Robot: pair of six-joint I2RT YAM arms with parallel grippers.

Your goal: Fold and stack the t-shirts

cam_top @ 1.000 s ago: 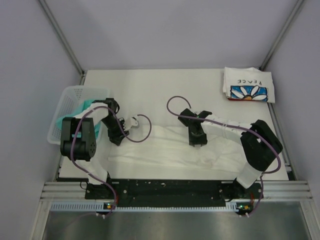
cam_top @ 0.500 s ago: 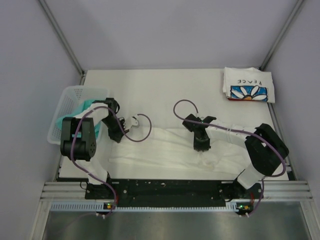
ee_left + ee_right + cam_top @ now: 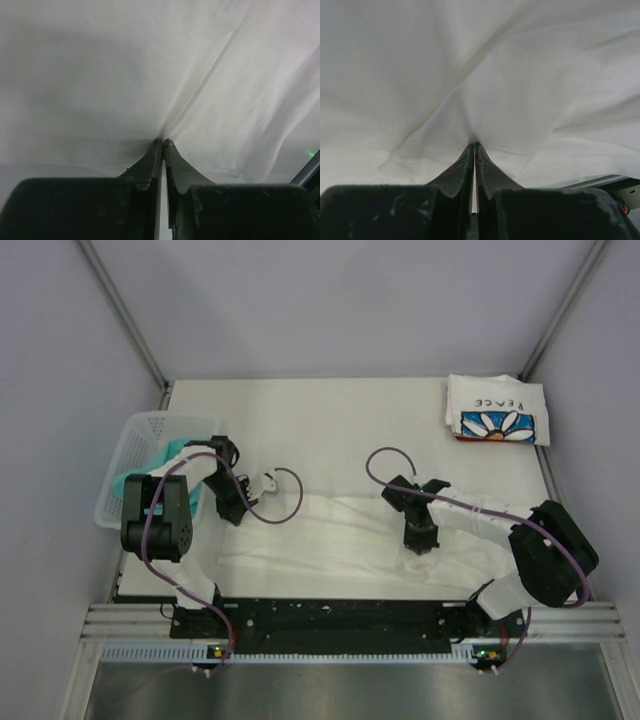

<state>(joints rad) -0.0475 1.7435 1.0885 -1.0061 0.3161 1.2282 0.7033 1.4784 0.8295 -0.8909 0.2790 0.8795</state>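
White t-shirt (image 3: 330,535), spread and creased — left gripper (image 3: 163,143) and right gripper (image 3: 474,146) pinch it.

The white table (image 3: 330,420) holds a big white shirt (image 3: 320,540), spread out along the near side. A folded daisy shirt (image 3: 497,410) sits in the far right corner. A white basket (image 3: 150,430) sits at the left edge.

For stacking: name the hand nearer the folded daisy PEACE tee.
Right. The right hand is left of the folded white daisy PEACE tee, nearer the robot; the left hand is by the white mesh basket.
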